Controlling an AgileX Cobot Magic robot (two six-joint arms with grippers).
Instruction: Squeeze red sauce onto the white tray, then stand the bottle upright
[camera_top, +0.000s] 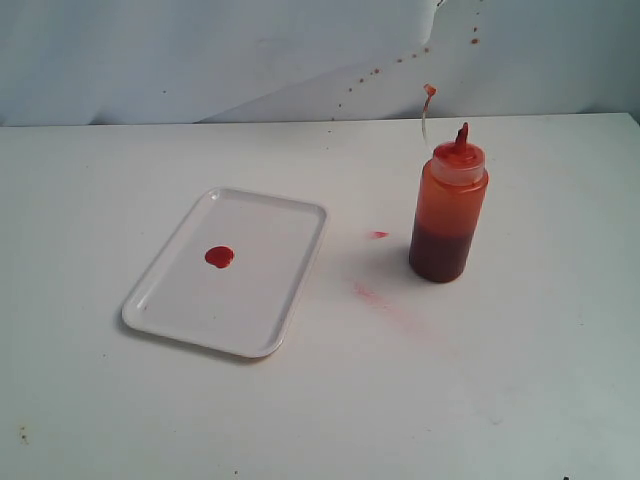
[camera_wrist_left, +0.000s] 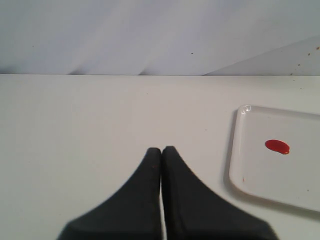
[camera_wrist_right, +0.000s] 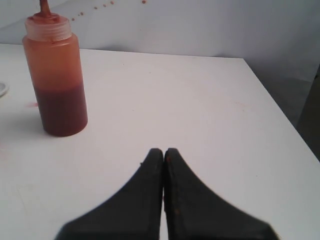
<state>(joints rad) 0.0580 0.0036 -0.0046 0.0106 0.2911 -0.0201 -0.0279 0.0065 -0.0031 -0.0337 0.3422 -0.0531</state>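
Right of the tray (camera_top: 262, 292), on the table (camera_top: 520, 380), the bottle (camera_top: 448, 215) is seen upright, long axis vertical, nozzle up, well apart from the rim. It is found ahead of the right gripper (camera_wrist_right: 164, 151), untouched; that arm is judged nearer. Right and left gripper (camera_wrist_left: 161, 150) are clenched on nothing. One round sauce (camera_top: 219, 257) blob is held in the tray; a darker fill is noted in the bottle's lower part.

Wrist views crop the bottle (camera_wrist_right: 55, 75) and the white tray (camera_wrist_left: 260, 175).
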